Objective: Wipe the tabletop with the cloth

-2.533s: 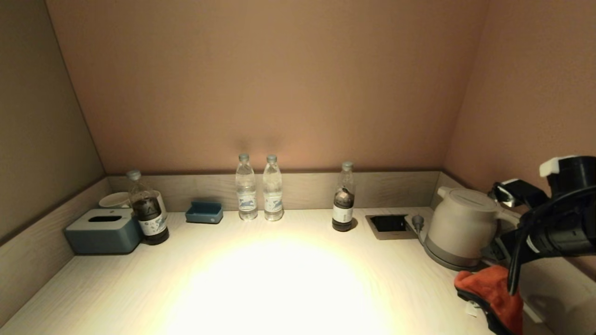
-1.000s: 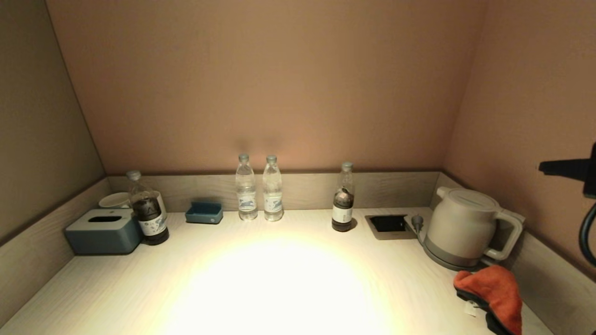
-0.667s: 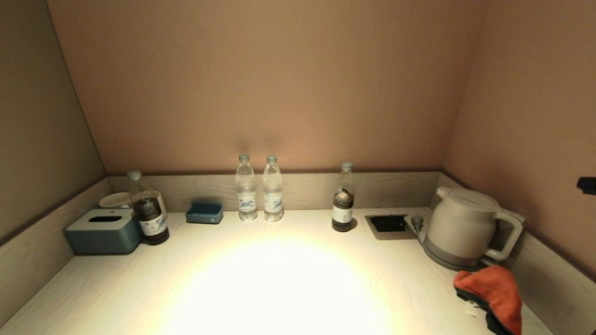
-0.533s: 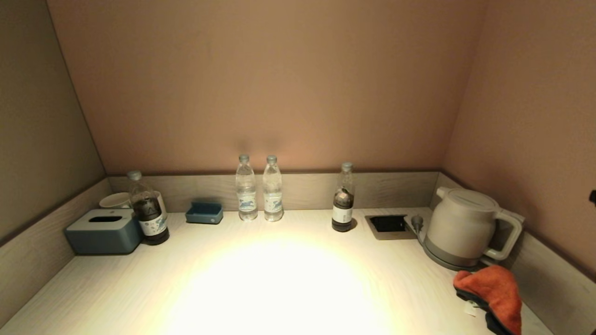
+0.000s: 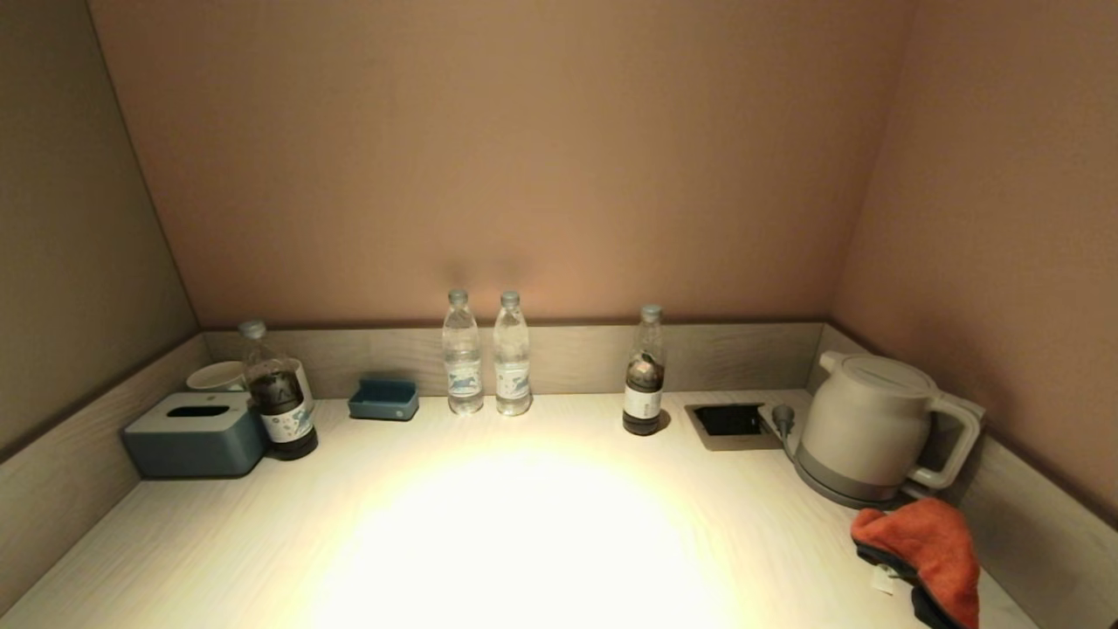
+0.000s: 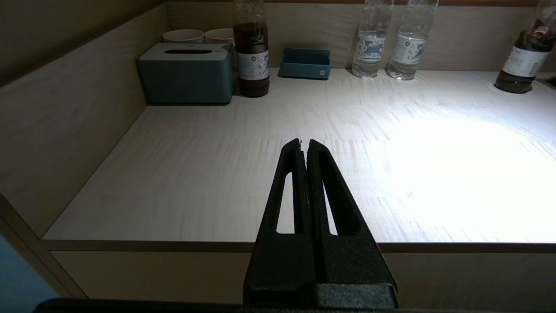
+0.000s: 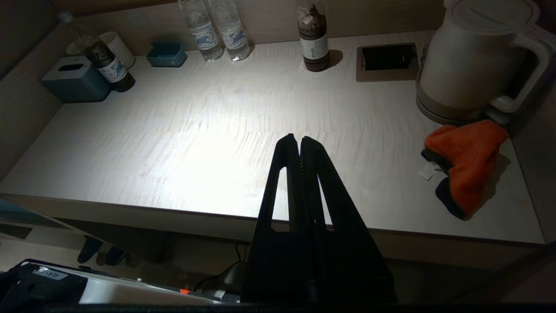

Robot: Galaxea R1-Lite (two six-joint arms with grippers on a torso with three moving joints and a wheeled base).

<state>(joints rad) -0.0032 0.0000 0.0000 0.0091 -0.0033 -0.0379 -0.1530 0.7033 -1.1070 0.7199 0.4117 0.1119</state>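
Beside the kettle lies the cloth.

**Count on the tabletop**

4 bottles: 2 clear water bottles, 2 w/ dark liquid. 2 white cups behind 1 blue tissue box. 1 small blue tray. 1 kettle. 1 recessed socket panel. 1 orange cloth. 2 grippers, left & right.
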